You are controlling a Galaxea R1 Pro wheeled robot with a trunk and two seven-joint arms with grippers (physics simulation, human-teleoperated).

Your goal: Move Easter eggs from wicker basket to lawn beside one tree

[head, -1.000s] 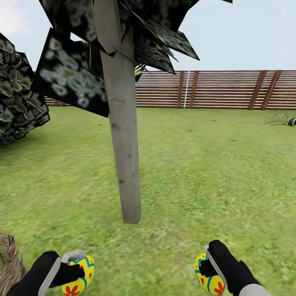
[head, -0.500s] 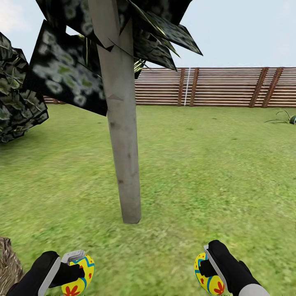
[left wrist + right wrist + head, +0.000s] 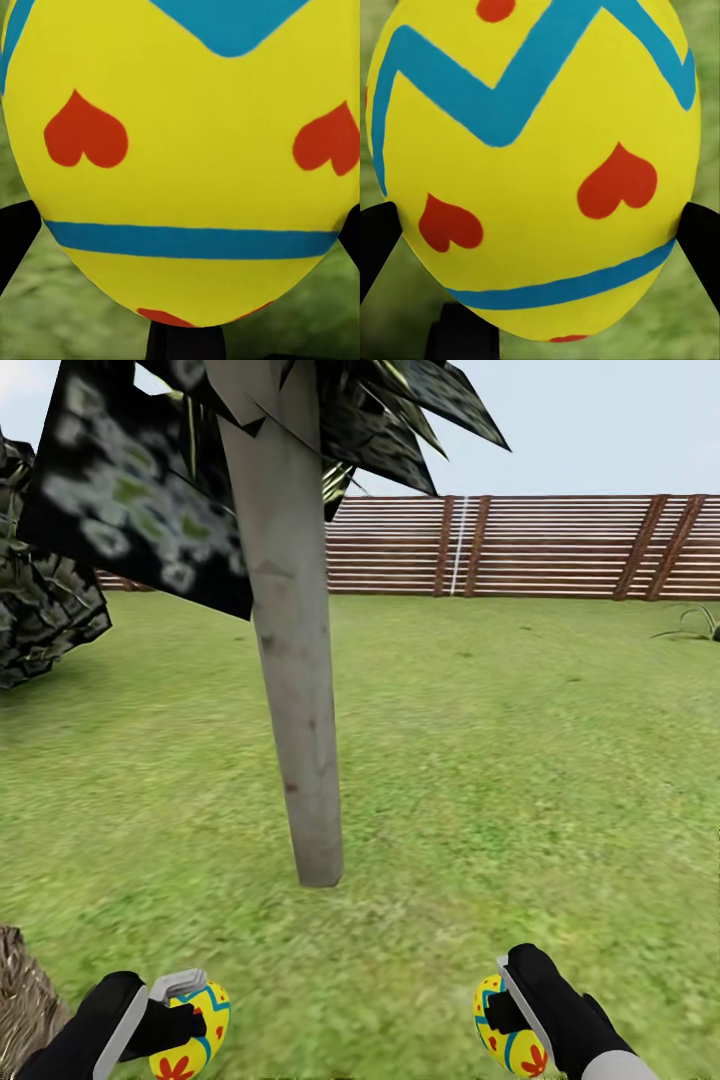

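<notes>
Eggs were already in hand, one per arm. The left egg (image 3: 193,1032) sat pinched in the left end effector (image 3: 172,1015), and the right egg (image 3: 508,1033) was pinched in the right end effector (image 3: 500,1000), both low over the lawn (image 3: 500,760) and near the foot of the tree (image 3: 300,760). Each egg looked hard, smooth and rounded, probably light, so it could slip from a narrow pinch; a hold across the widest middle, not below it as seen in the wrist views on the left egg (image 3: 187,165) and right egg (image 3: 532,172), seemed the safest place. Set down gently, they might still roll on grass. A basket (image 3: 25,1000) edge showed beside the left arm, its inside hidden.
</notes>
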